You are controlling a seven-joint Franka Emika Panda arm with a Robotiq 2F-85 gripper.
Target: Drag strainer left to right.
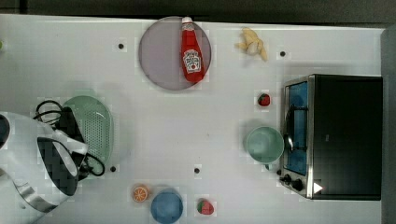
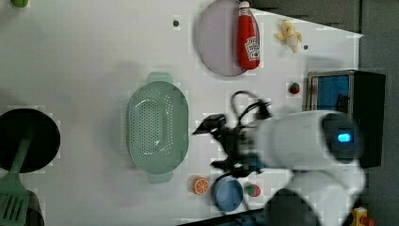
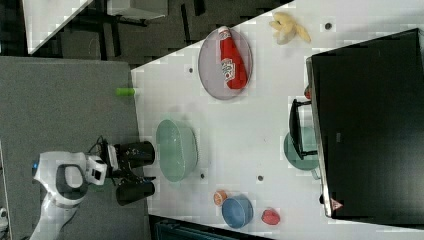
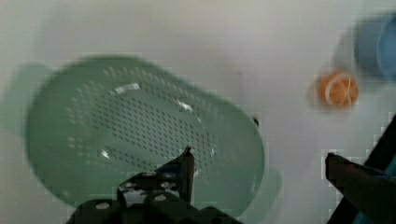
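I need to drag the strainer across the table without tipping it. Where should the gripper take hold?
Probably the strainer's long side rim: from above, one finger inside the bowl, one outside. The thin upright wall suits the open gripper, and in the wrist view one finger is already over the bowl. The small end tabs look like a weaker hold.

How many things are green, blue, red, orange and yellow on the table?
Green: 3, strainer, cup, small cylinder
Blue: 1, bowl
Red: 3, ketchup bottle, two strawberries
Orange: 1, orange slice
Yellow: 1, banana
Total: 9
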